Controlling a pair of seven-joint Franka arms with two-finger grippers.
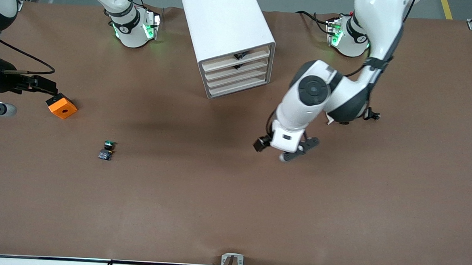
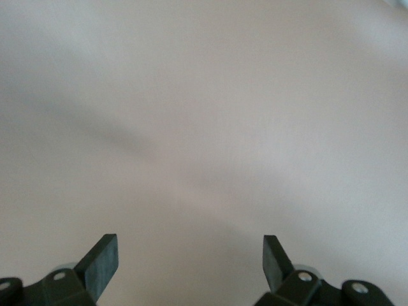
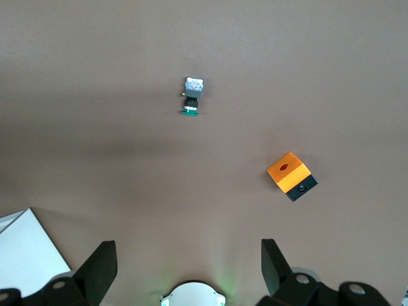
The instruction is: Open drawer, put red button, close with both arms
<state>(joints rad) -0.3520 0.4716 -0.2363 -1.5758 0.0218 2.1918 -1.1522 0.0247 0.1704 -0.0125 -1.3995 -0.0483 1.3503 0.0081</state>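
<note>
The white four-drawer cabinet [image 1: 225, 23] stands in the middle of the table between the two arm bases, and its corner [image 3: 25, 252] shows in the right wrist view. The drawer [image 1: 249, 65], second from the top, is shut, its small black handle [image 1: 238, 66] at front centre. The red button is out of view. My left gripper [image 1: 295, 151] [image 2: 191, 255] hangs open over bare table off the cabinet's front, with nothing between its fingers. My right gripper [image 3: 188, 255] is open and held high, looking down on its own base [image 3: 191, 296].
A green-capped switch [image 1: 107, 150] [image 3: 190, 97] lies on its side toward the right arm's end. An orange box [image 1: 61, 107] [image 3: 290, 175] with a hole in its top sits farther from the front camera than the switch. The brown table [image 1: 232, 197] stretches wide.
</note>
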